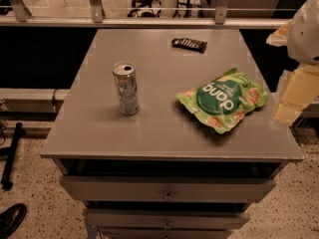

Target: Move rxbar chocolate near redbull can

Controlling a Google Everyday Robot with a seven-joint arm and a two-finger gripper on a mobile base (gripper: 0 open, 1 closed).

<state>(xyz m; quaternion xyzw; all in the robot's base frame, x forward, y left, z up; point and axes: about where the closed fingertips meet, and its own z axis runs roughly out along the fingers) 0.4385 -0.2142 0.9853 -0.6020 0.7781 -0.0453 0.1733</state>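
The rxbar chocolate [189, 44] is a small flat black wrapper lying at the far side of the grey table top [149, 128], right of centre. The redbull can [125, 88] stands upright, silver, in the left-middle of the table, well apart from the bar. My gripper [293, 99] shows as pale blocks at the right edge of the view, beside the table's right side, level with the green bag and holding nothing that I can see. It is far from both the bar and the can.
A large green snack bag [224, 99] lies on the right half of the table, between my gripper and the can. Drawers [167, 189] sit under the table top. A rail and glass partition [149, 20] run behind the table. A black shoe [11, 219] is on the floor at lower left.
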